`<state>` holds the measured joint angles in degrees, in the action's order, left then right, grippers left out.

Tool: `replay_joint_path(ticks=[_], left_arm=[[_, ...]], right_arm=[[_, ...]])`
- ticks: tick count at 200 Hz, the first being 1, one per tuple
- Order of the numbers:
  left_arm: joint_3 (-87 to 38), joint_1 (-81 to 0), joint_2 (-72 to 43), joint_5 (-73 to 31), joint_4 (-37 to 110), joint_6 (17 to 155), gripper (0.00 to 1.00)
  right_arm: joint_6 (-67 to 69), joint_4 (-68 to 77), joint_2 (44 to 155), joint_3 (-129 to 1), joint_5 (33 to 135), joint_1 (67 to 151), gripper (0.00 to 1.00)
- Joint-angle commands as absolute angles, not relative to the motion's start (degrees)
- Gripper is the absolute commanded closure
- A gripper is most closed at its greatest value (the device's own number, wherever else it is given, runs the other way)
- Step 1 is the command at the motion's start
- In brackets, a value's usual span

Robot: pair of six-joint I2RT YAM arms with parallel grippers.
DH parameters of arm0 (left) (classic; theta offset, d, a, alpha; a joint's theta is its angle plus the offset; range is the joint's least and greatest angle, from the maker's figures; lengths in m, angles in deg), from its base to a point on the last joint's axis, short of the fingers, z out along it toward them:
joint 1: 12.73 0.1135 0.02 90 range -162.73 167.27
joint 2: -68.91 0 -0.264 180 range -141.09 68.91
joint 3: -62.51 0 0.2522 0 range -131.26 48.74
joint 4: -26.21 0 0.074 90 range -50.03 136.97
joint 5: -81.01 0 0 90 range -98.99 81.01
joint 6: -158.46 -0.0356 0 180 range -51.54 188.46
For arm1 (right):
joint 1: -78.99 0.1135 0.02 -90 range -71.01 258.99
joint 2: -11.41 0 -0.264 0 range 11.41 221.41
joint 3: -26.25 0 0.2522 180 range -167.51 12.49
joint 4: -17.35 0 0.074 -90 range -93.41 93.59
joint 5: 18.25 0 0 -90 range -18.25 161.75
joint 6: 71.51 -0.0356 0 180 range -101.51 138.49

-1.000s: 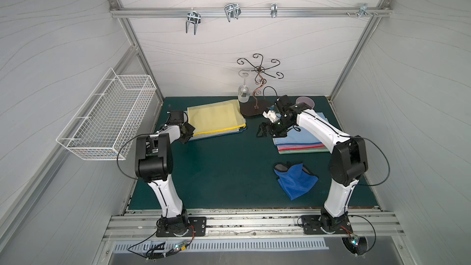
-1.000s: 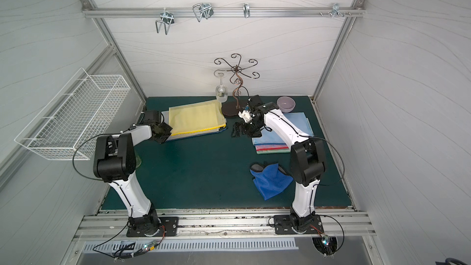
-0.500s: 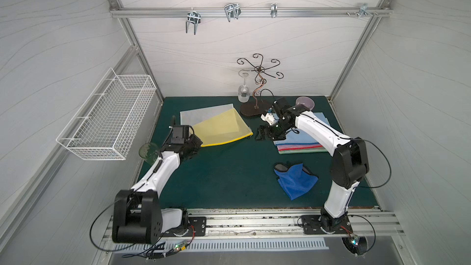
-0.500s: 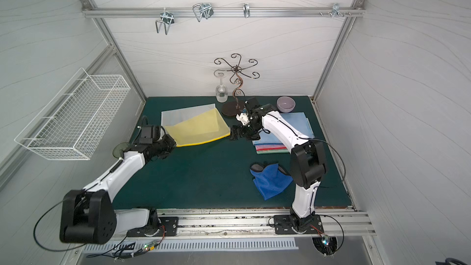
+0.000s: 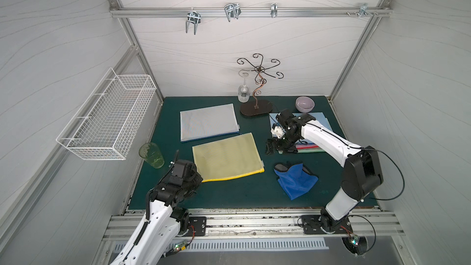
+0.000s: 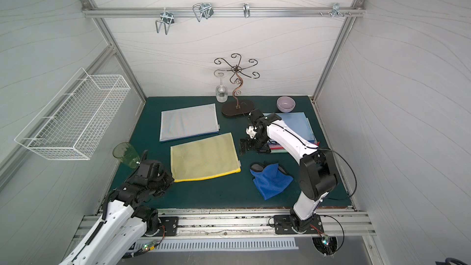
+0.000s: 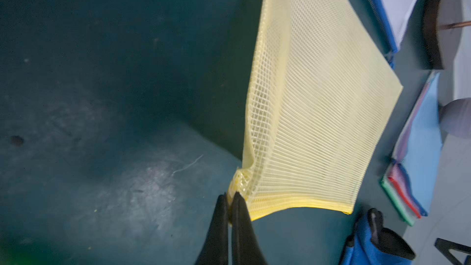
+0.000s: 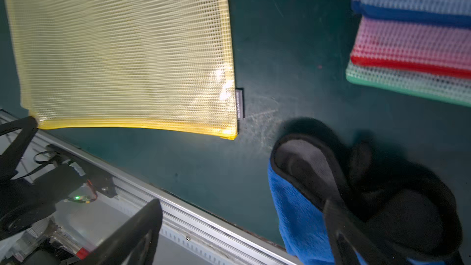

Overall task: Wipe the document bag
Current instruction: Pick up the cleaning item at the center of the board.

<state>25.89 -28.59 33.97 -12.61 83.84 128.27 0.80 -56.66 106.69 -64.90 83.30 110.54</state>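
A yellow mesh document bag lies on the green mat in the front middle, in both top views. My left gripper is shut on its near left corner, which is lifted and puckered. In the wrist views the yellow mesh document bag bows slightly. A crumpled blue and black cloth lies to its right. My right gripper hangs open and empty above the mat between the bag and a stack of coloured bags.
A grey document bag lies behind the yellow one. A green glass stands at the left edge. A wine glass rack with a hanging glass and a purple bowl stand at the back. A wire basket hangs on the left wall.
My left arm has drawn the yellow bag off the grey bag toward the front, uncovering the grey one. The right gripper has shifted slightly forward and stays open.
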Motion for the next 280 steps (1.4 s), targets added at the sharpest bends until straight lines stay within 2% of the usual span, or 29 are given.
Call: replay_joint_path(ticks=[1, 57, 124, 153, 190, 195, 202, 250, 280], left_arm=[[26.14, -32.06, 31.08, -12.3, 83.78, 131.29, 1.0], [27.9, -37.76, 24.74, -10.52, 80.61, 132.62, 1.0], [32.54, -38.83, 23.13, -11.78, 77.53, 133.18, 1.0], [33.53, -39.01, 23.29, -11.8, 77.59, 132.55, 1.0], [33.98, -39.01, 23.3, -11.89, 77.28, 132.32, 1.0], [33.81, -39.01, 23.26, -11.84, 77.2, 132.19, 1.0], [33.72, -39.01, 23.14, -11.98, 77.09, 132.03, 1.0], [33.34, -39.01, 22.49, -12.2, 76.08, 131.43, 1.0], [32.93, -38.94, 22.48, -11.89, 76.44, 130.91, 1.0]], right_arm=[[-1.71, -61.03, 103.76, -62.62, 76.28, 110.89, 0.01], [-4.39, -60.92, 100.36, -54.98, 73.66, 110.91, 0.01], [-6.99, -49.18, 105.32, -45.82, 82.56, 110.59, 0.02], [-7.68, -47.46, 105.32, -44.22, 82.94, 110.52, 0.19], [-7.85, -48.6, 101.88, -44.9, 81.98, 108.8, 0.89], [-7.67, -49.38, 101.23, -45.6, 81.68, 108.7, 0.95], [-7.11, -50.57, 100.38, -46.68, 81.18, 108.69, 1.0], [-2.42, -57.02, 96.82, -60.37, 82.37, 113.19, 1.0], [-2.83, -54.32, 101.37, -68.35, 90.82, 116.45, 1.0]])
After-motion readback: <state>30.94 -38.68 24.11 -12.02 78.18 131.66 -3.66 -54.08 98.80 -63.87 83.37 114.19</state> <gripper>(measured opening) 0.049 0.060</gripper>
